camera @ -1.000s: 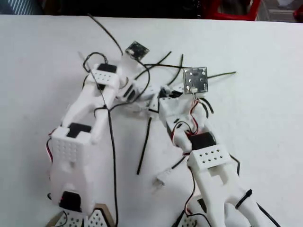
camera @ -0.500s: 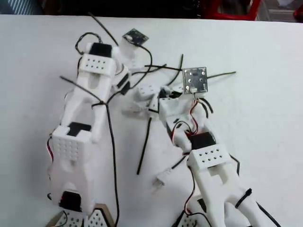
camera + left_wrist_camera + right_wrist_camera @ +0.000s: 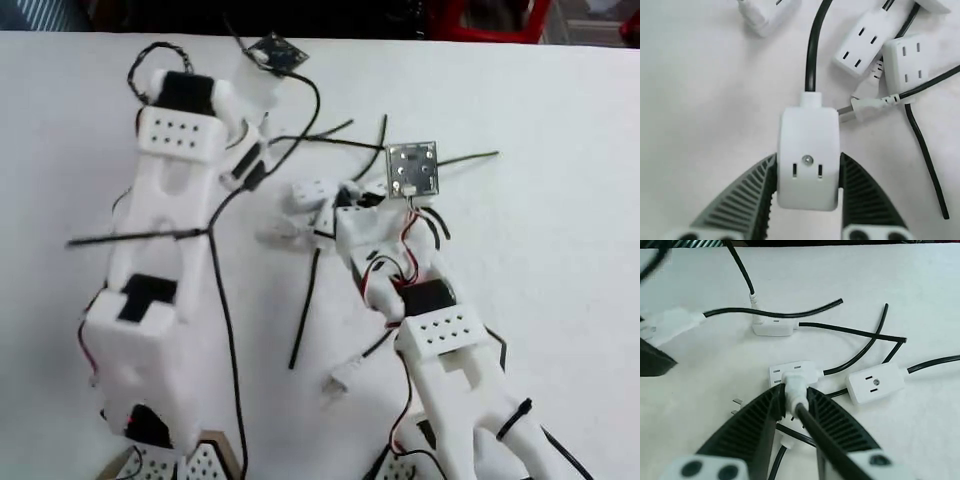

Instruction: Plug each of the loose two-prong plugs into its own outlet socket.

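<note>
My left gripper point(image 3: 808, 159) is shut on a white outlet socket point(image 3: 807, 130) with a black cord, lifted over the table. From above it sits at the far side point(image 3: 250, 88). My right gripper point(image 3: 796, 391) is shut on a white two-prong plug point(image 3: 794, 382). The plug's front rests against a white socket point(image 3: 790, 371), so its prongs are hidden. In the high view this gripper point(image 3: 335, 205) is at the table's middle. Two more sockets point(image 3: 862, 42) point(image 3: 907, 60) lie side by side. A loose plug point(image 3: 865, 107) lies beside them.
Another socket point(image 3: 875, 382) and a further one point(image 3: 772, 327) lie among black cords point(image 3: 305, 300). A loose plug point(image 3: 345, 378) rests near the right arm's base, and another point(image 3: 283, 235) lies in the middle. The white table point(image 3: 560, 200) has free room at the right.
My left arm has swung toward the far edge, carrying the socket and dragging its cord. The right arm has stayed in place.
</note>
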